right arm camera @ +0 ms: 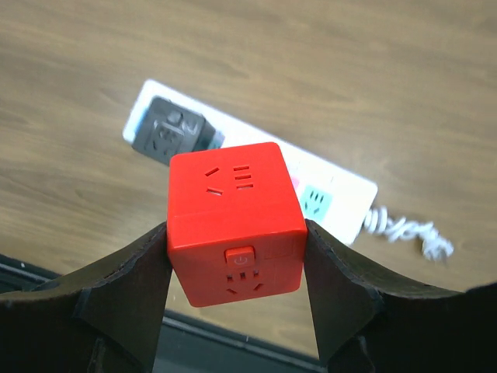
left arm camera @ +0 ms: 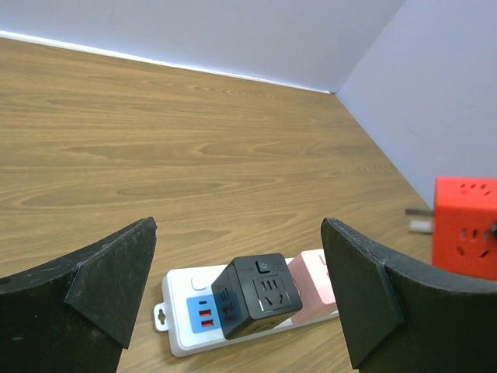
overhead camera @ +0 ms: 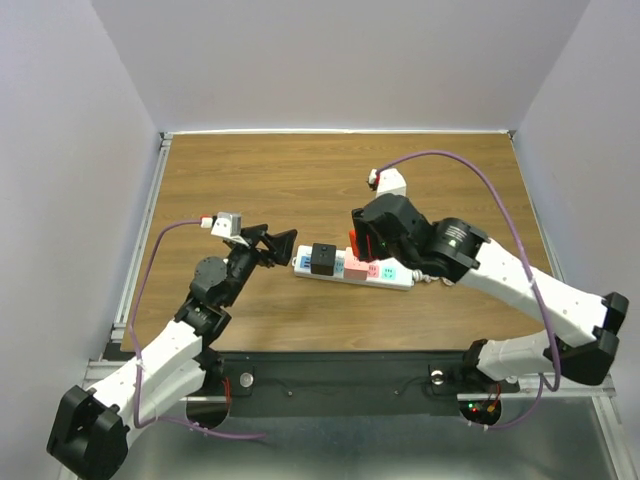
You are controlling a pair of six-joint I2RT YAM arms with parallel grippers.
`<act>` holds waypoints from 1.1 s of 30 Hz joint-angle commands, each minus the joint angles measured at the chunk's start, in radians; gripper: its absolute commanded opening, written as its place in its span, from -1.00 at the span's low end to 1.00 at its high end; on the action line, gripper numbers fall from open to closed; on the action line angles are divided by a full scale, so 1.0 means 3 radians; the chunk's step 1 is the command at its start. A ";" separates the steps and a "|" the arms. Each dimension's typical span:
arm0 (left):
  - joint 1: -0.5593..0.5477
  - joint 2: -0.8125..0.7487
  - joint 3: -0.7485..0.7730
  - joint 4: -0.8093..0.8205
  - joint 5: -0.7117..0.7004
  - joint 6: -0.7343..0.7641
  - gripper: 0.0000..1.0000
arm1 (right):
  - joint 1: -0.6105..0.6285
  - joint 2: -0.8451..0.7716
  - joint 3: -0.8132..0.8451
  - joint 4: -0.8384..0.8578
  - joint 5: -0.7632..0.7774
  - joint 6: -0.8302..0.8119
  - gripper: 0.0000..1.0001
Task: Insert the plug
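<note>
The right jaws are clenched on the red cube (right arm camera: pixel 233 225), held in the air over the strip (overhead camera: pixel 400 279) on the tabletop (overhead camera: pixel 300 180), where a black cube (overhead camera: pixel 323 259) sits plugged near one end, a pink block (overhead camera: pixel 355 266) beside it, and a coiled cord (right arm camera: pixel 404 231) trails from the other end. The left jaws hang released near the black cube's end, grasping nothing. From above the right arm covers most of the red cube; in the right wrist view it hides the strip's middle, and its prongs are a blurred stub in the left wrist view.

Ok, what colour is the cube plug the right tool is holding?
The cube plug is red, clearest in the right wrist view.
</note>
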 commanded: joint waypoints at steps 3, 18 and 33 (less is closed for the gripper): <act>0.0000 -0.0118 -0.0060 0.0121 0.0023 0.0021 0.97 | 0.0008 0.0323 0.0708 -0.1119 -0.0105 0.0558 -0.99; 0.0000 -0.0205 -0.0085 0.0106 -0.0002 0.0041 0.97 | -0.1024 0.1197 0.1041 -0.1493 -0.0928 0.0165 -0.99; 0.0000 -0.0266 -0.0111 0.0101 -0.0048 0.0041 0.97 | -0.1439 0.1361 0.0592 -0.1345 -0.1398 0.0118 -0.99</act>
